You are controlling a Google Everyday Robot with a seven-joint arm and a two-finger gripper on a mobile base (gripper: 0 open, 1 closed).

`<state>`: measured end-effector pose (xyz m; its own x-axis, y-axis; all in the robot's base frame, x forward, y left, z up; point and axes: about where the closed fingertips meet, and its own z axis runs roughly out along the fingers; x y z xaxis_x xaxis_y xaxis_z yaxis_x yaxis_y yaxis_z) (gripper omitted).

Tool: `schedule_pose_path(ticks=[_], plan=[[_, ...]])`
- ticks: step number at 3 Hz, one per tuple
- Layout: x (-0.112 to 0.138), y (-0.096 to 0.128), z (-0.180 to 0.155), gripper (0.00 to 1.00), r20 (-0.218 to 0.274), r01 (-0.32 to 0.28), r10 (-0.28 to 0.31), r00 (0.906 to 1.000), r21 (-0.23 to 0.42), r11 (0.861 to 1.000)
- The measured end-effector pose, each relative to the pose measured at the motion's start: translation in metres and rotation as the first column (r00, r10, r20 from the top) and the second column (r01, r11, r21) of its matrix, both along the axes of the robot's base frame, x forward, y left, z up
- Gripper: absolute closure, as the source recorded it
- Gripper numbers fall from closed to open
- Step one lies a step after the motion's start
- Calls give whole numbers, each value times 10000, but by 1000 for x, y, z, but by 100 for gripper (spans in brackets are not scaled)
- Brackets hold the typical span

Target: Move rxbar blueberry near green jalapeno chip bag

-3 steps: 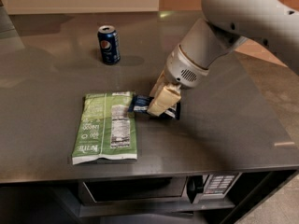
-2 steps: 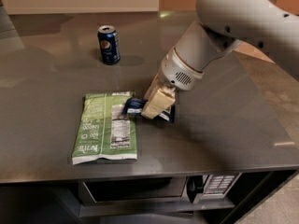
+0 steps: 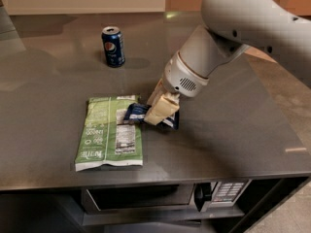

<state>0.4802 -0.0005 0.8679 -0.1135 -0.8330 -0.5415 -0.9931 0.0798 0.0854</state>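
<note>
The green jalapeno chip bag [image 3: 111,132] lies flat on the dark counter, left of centre, its white nutrition panel facing up. The rxbar blueberry [image 3: 136,113] is a small navy bar whose left end touches or overlaps the bag's right edge. My gripper [image 3: 160,108] is low over the bar, its cream fingers [image 3: 159,111] covering the bar's middle, with the bar's right end showing just past them. The fingers are opening over the bar.
A blue Pepsi can [image 3: 113,46] stands upright at the back left. The counter's front edge [image 3: 160,177] runs below the bag, with a microwave [image 3: 160,197] under it. My arm reaches in from the upper right.
My gripper has moved left with the bar, bringing its left end against the chip bag's right edge. The bag and the can have not moved.
</note>
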Motion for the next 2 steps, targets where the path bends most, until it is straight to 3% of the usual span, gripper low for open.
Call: schedule_pose_path(ticks=[1,2], plan=[[-1,1,1,12,19,-20,20,10000,-9,10000],[-2,2,1,0,36,-38,38,10000,-18,10000]])
